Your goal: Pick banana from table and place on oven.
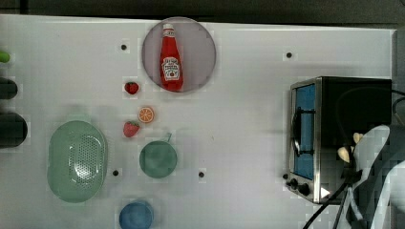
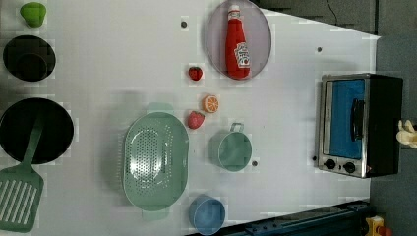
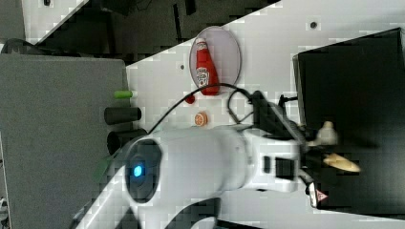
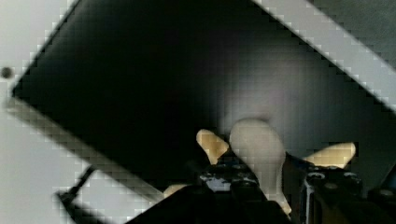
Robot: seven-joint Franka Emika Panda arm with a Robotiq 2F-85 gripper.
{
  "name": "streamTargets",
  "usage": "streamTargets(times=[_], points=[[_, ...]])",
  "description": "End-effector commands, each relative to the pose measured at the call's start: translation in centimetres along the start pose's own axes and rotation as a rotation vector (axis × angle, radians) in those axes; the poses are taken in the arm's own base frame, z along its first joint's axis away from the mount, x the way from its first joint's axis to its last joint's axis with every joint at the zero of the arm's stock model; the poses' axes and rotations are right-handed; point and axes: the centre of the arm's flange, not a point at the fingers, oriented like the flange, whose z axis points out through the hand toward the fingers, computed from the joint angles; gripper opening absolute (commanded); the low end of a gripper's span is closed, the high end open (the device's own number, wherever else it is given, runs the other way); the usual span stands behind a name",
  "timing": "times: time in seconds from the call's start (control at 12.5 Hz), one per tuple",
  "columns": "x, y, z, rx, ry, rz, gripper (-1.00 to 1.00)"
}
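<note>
One banana (image 4: 258,144) in gripper (image 4: 275,184), apparently above oven (image 4: 154,88) top.

A dark floor (image 1: 191,7) runs along the top view's upper edge, and a grey cabinet (image 3: 57,133) fills the right view's left side.

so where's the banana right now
The banana is in the gripper over the oven's black top, at the top view's right.
</note>
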Motion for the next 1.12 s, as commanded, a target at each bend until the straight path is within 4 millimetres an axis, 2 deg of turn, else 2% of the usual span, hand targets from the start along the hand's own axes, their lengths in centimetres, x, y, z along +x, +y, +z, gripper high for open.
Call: streamTargets(times=[0.08, 0.4, 0.56, 0.64, 0.72, 0.88, 1.12], points=[[0.2, -2.2, -1.4, 0.010, 0.036, -0.261, -0.47], [0.0, -2.5, -1.1, 0.008, 0.024, -0.268, 0.41], [-0.3, -3.3, -0.9, 0.008, 0.012, -0.282, 0.87], [-0.7, -3.7, -0.8, 0.007, -0.010, -0.290, 1.00], [-1.1, -4.4, -0.8, 0.008, -0.029, -0.305, 1.00], [-2.4, -7.7, -2.5, 0.028, -0.041, -0.364, 1.00], [-6.7, -15.7, -7.6, 0.123, 0.002, -0.418, 1.00]])
